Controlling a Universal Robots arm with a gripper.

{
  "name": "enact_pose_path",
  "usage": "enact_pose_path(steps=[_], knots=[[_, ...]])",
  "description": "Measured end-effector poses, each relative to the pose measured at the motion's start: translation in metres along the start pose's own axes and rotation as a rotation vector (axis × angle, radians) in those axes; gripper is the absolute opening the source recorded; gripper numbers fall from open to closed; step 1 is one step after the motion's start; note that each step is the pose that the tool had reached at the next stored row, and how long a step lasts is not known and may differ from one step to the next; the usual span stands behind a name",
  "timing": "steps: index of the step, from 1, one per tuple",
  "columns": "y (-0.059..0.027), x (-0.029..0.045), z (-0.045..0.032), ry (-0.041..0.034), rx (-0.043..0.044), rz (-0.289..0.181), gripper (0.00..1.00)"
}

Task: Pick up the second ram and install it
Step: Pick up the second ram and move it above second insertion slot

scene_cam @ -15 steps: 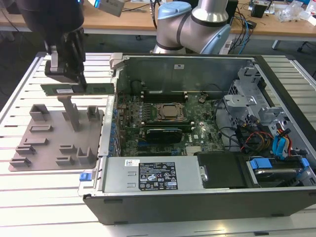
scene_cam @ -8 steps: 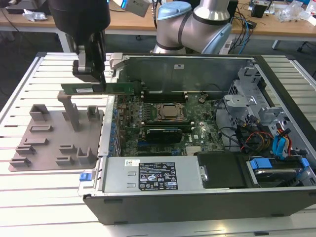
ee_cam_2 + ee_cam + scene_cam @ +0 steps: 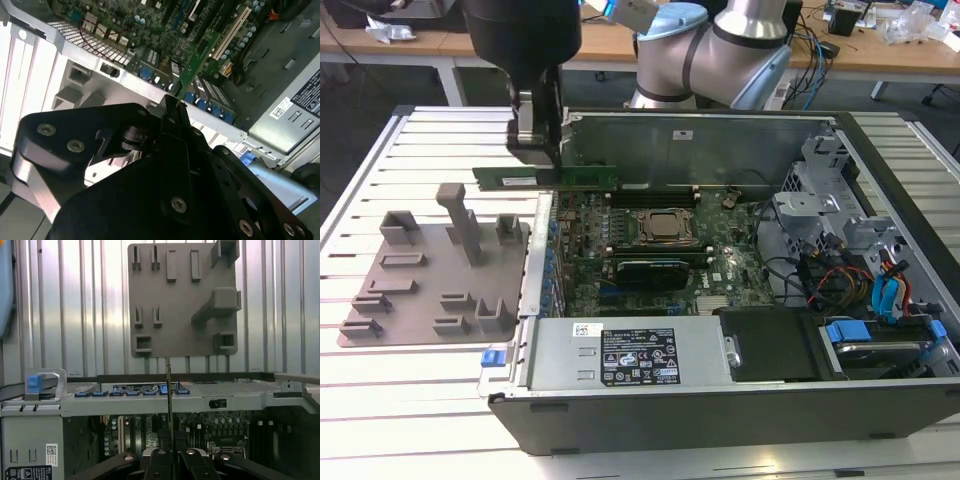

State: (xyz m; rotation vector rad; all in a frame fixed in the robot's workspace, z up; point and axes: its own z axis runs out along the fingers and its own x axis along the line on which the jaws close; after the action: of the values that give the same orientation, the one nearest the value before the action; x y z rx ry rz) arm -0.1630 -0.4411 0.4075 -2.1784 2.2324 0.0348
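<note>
My gripper (image 3: pixel 537 160) is shut on the second ram (image 3: pixel 585 176), a long thin green stick held level and on edge. It hangs above the open computer case, over the edge on the exterior view's left, near the far side of the motherboard (image 3: pixel 650 245). The grip is near the stick's middle. In the second wrist view the ram (image 3: pixel 196 59) juts edge-on from the fingertips (image 3: pixel 172 107) over the board. The first wrist view shows the ram (image 3: pixel 168 400) as a thin vertical line rising between the black fingers (image 3: pixel 159 462).
A grey holder plate (image 3: pixel 425 270) with upright posts lies on the slatted table at the exterior view's left. Inside the case are the CPU socket (image 3: pixel 665 228), black memory slots (image 3: pixel 650 197), a power supply (image 3: pixel 630 355) and drive bays with cables (image 3: pixel 860 260).
</note>
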Motion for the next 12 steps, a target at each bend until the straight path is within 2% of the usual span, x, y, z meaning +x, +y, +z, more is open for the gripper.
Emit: enact_pose_path(steps=[1,2,4,5,6,10,12], knots=[[-0.0033,-0.0012,0.0001,0.0000,-0.0011,0.000,0.14],[-0.0137,-0.0047,0.0004,0.0002,-0.0048,0.000,0.14],[-0.0256,-0.0074,0.0013,-0.0012,-0.0109,0.000,0.14],[-0.0314,-0.0079,0.0018,-0.0106,-0.0138,0.000,0.14],[-0.0362,-0.0085,0.0027,-0.0133,-0.0168,0.000,0.14],[-0.0517,-0.0109,0.0073,-0.0132,-0.0211,-0.034,0.14],[-0.0661,-0.0139,0.0085,-0.0130,-0.0247,-0.036,0.14]])
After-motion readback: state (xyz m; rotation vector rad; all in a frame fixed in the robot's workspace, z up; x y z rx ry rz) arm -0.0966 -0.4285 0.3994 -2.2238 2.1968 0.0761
